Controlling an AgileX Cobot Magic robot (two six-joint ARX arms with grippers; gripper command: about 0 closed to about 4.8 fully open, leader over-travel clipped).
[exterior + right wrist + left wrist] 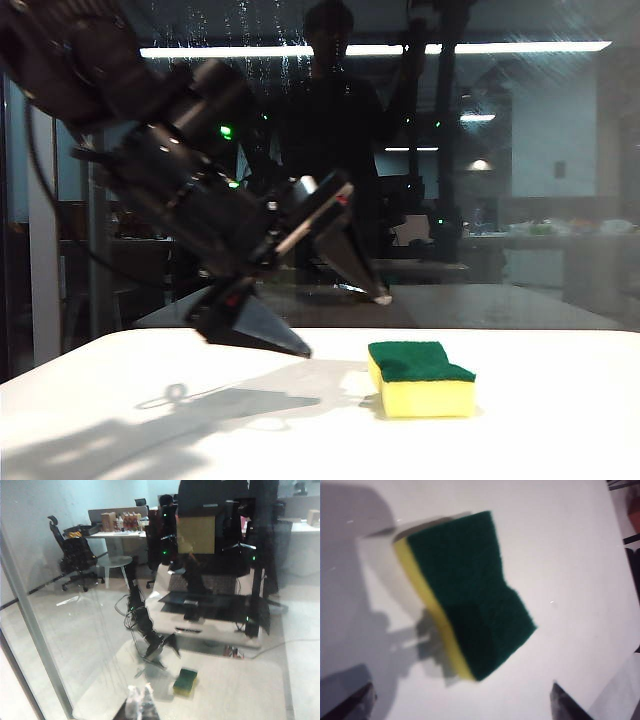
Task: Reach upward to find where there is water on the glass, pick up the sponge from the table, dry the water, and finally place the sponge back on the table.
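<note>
The yellow sponge point(420, 378) lies green side up on the white table point(560, 440). My left gripper point(345, 325) hangs tilted just left of it and a little above the table, open, with nothing between its fingers. In the left wrist view the sponge point(470, 595) lies ahead of the open left gripper point(460, 705), apart from both fingertips. The glass point(540, 200) stands behind the table, with thin whitish streaks of water point(262, 40) near its top. My right gripper point(140, 700) points at the glass point(75, 630), its fingertips together and empty; the exterior view does not show it.
A pale vertical frame bar point(30, 630) runs down the glass. The pane mirrors a dark standing person point(330, 110), the robot and the sponge point(186, 681). Bright ceiling light strips point(500, 47) cross the glass. The left arm's shadow point(200, 410) falls on the table.
</note>
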